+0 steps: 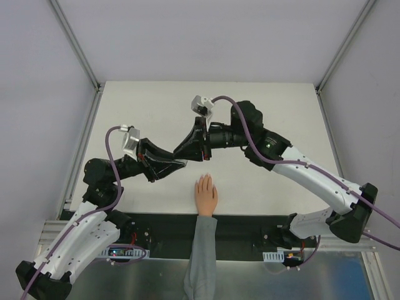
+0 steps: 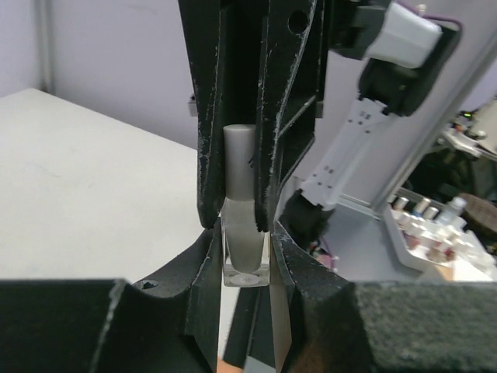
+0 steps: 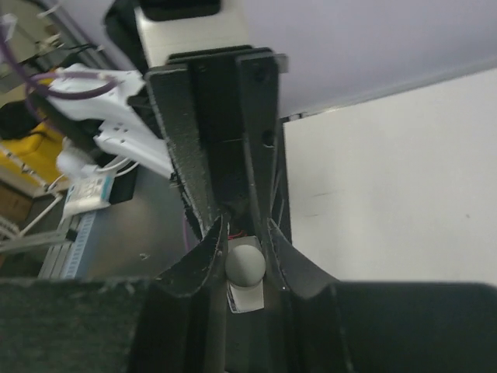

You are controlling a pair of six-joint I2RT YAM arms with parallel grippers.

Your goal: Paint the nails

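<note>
A small clear bottle with a grey-white cap hangs above the table. My left gripper is shut on its glass body. My right gripper comes in from the opposite side, its jaws closed against the round cap. In the top view the two grippers meet tip to tip, left gripper and right gripper, and hide the bottle. The peach mannequin hand lies flat just below them, its grey sleeve toward the near edge. Its nails at the fingertips are barely distinct.
The white table stretches behind and beside the arms, framed by metal posts. A tray of small bottles stands off the table in the left wrist view. Cables and electronics lie beyond the table's edge.
</note>
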